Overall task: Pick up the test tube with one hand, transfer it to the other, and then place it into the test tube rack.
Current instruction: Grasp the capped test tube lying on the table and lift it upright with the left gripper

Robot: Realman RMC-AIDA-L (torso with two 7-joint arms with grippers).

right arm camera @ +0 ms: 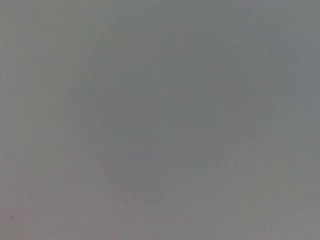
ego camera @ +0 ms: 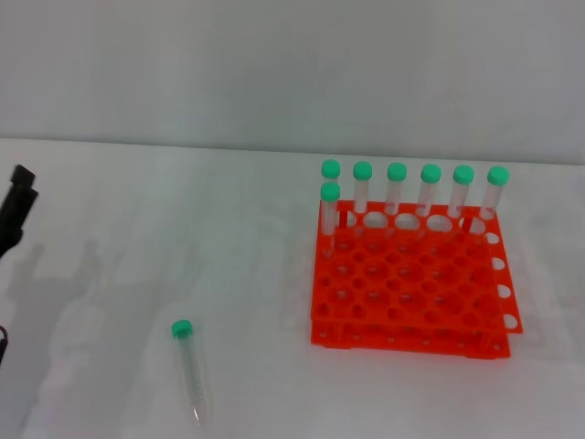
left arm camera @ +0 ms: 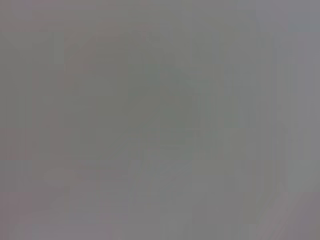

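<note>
A clear test tube (ego camera: 190,370) with a green cap lies flat on the white table, cap towards the back and pointed tip towards the front edge. The orange test tube rack (ego camera: 411,283) stands to its right, with several green-capped tubes (ego camera: 430,192) upright along its back row and one in the second row at the left. My left gripper (ego camera: 16,208) shows as black fingers at the far left edge, well apart from the lying tube. My right gripper is out of view. Both wrist views show only blank grey.
The white table (ego camera: 137,238) runs back to a pale wall (ego camera: 274,64). Open tabletop lies between the lying tube and the rack and in front of the rack.
</note>
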